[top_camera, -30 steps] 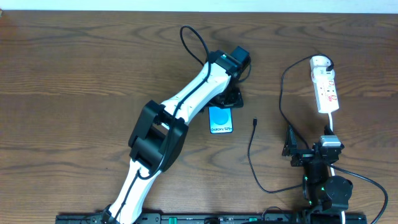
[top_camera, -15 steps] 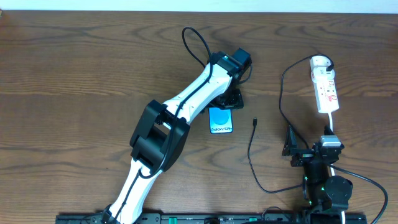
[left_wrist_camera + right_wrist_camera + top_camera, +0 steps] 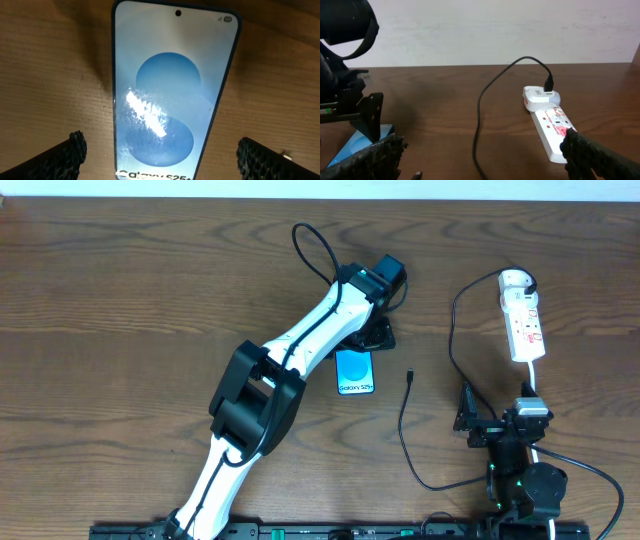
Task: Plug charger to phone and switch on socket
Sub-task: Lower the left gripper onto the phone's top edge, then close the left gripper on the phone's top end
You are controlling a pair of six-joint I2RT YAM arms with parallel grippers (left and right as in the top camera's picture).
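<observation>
0 changes: left tool [image 3: 167, 158] above phone [image 3: 172, 70].

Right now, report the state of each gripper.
Left gripper: open, jaws wide either side of the phone, not gripping it.
Right gripper: open, holding nothing.

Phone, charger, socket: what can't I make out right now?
- Bottom edge of the phone: left wrist, cut off by the frame.
- Top of the phone: overhead, under the left gripper.
- Orientation of the charger tip: overhead, too small.
- Switch state on the socket: overhead too small; right wrist unclear.
</observation>
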